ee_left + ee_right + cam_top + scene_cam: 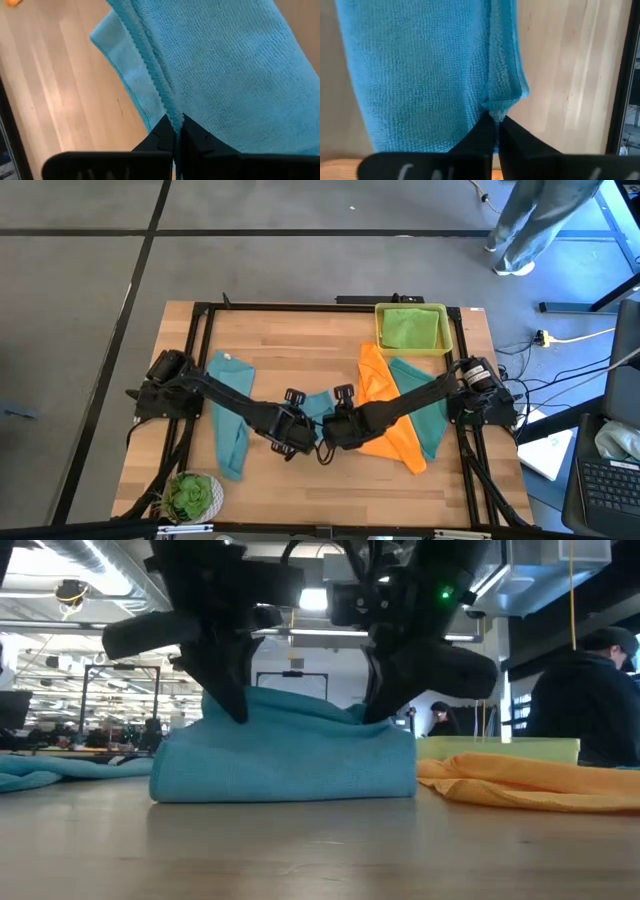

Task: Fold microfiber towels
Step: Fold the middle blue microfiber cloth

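The blue towel [285, 755] hangs doubled over above the middle of the table, its lower edge at about the table top, and both grippers pinch its edge. The left gripper [175, 131] has its fingers pressed together on a hemmed edge; the right gripper [494, 119] is clamped the same way on a bunched corner. In the high view the two arms meet over the cloth, so little of it shows.

By my reading this towel is mid-fold: one fold is in, the edges are being brought across or set down, and it is not yet released or squared.

The rest looks undone. A second blue towel [228, 412] sprawls on the left side of the table. The orange towel [385, 415] lies crumpled on the right, partly over the teal towel [428, 408]. The green towel [411, 328] sits in the yellow tray [447, 330] at the back right; whether it is folded I cannot tell.
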Tool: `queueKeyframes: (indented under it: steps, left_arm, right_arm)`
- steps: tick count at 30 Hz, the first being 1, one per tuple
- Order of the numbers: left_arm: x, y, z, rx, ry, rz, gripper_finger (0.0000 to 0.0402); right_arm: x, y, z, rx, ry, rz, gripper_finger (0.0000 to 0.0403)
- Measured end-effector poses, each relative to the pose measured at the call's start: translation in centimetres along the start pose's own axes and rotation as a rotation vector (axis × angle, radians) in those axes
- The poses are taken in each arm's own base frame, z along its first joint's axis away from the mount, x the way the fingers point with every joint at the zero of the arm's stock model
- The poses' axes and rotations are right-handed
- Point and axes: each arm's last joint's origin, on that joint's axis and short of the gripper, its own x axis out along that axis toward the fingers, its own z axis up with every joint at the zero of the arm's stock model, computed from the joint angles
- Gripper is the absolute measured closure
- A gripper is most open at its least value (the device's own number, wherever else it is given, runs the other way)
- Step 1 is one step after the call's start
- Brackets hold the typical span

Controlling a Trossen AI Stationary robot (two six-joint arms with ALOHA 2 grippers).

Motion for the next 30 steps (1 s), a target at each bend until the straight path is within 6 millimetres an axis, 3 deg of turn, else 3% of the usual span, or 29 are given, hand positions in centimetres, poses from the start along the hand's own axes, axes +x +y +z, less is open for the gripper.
queueKeyframes:
  steps: [9, 16, 24, 30]
  left_arm:
    - [2.6, -0.4, -1.5, -0.021, 0.022, -0.006, 0.0398]
    - [3.7, 0.5, -2.1, -0.056, 0.05, 0.0, 0.04]
    - [5.8, 1.7, -3.1, -0.118, 0.063, 0.011, 0.0377]
    - [6.1, 2.1, -3.3, -0.132, 0.069, 0.013, 0.0361]
  right_arm:
    - [1.7, -0.8, -0.4, 0.034, -0.016, 0.015, 0.0394]
    - [3.9, -1.2, -1.2, 0.028, -0.058, 0.02, 0.0377]
    - [5.2, -2.7, -1.6, 0.05, -0.048, 0.027, 0.0374]
    - [5.8, -3.7, -1.8, 0.108, -0.045, 0.082, 0.0373]
